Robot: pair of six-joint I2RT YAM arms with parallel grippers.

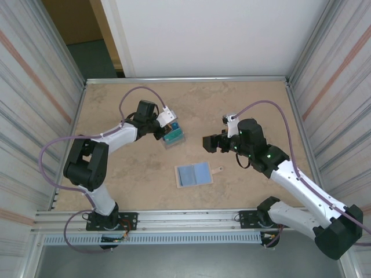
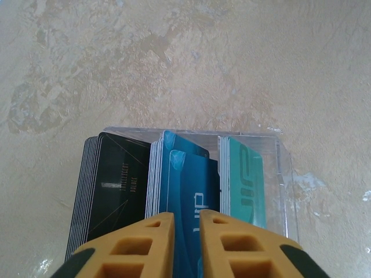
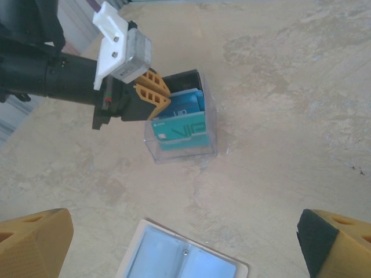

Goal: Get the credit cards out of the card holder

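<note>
Jaws of the left gripper (image 2: pixel 186 219) are almost together right at a blue card (image 2: pixel 188 185); I cannot tell if they pinch it. Black, blue and teal cards (image 2: pixel 240 174) stand in a clear box (image 2: pixel 285 174). On the right gripper (image 1: pixel 207 142) the jaws are wide open, holding nothing. The card holder (image 1: pixel 194 174) lies open on the table (image 1: pixel 116 104) between the arms.

You have a clear plastic box (image 1: pixel 173 143) (image 2: pixel 284 185) (image 3: pixel 185 154) standing on the left half of the beige marbled table (image 1: pixel 249 104) (image 2: pixel 174 58) (image 3: pixel 290 116), towards the back; its rim and walls are see-through, and the tabletop shows through them; ribbed metal panels close the table in on the left (image 1: pixel 35 87) and on the right (image 1: pixel 342 69); a white panel (image 1: pixel 214 35) stands behind it; an aluminium rail (image 1: pixel 185 217) runs along the near edge, with a pale slotted strip (image 1: pixel 185 238) just below it in the overhead view.
</note>
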